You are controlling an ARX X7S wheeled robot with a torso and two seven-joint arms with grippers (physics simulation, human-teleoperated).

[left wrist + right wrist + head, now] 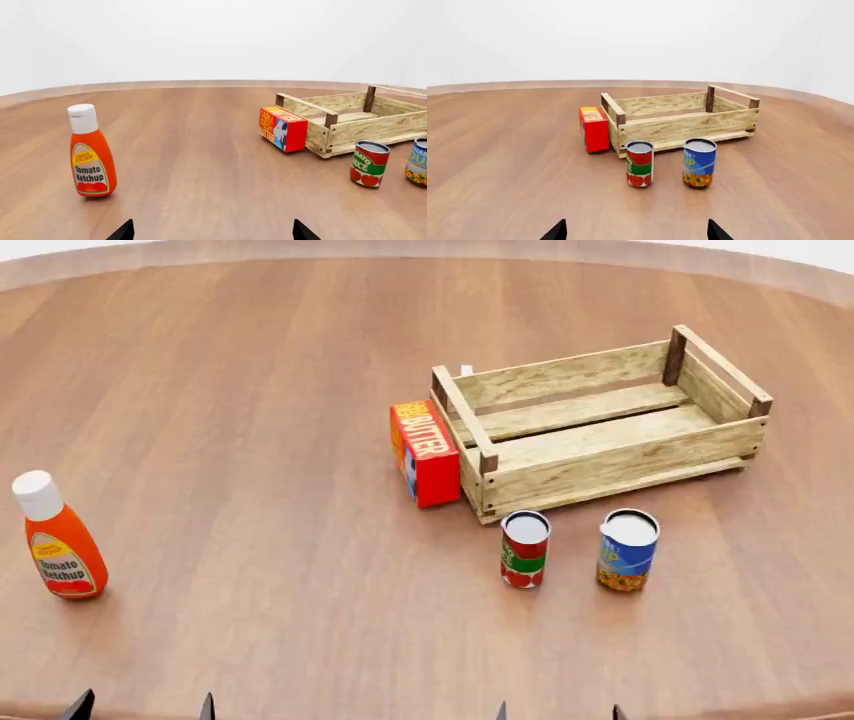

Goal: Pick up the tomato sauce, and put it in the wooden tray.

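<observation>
We logged the tomato sauce, a small can with a red label, green band and silvery top, standing upright toward the desk's near right edge, just in front of the wooden tray, a pale slatted crate with dark corner posts. A blue-and-yellow can stood just beside it, apart but close. A red-and-orange butter box sat against the crate's left end. An orange ketchup bottle with a white cap stood well apart, near the left edge.

Left gripper and right gripper both hung empty at the near edge, only their tips visible, spread wide.

Risks, as we judged them: a wide approach could knock the neighbouring can; a low carry could clip the crate's front wall.

The desk was smooth brown wood grain with a curved far edge; the room behind was plain white.
</observation>
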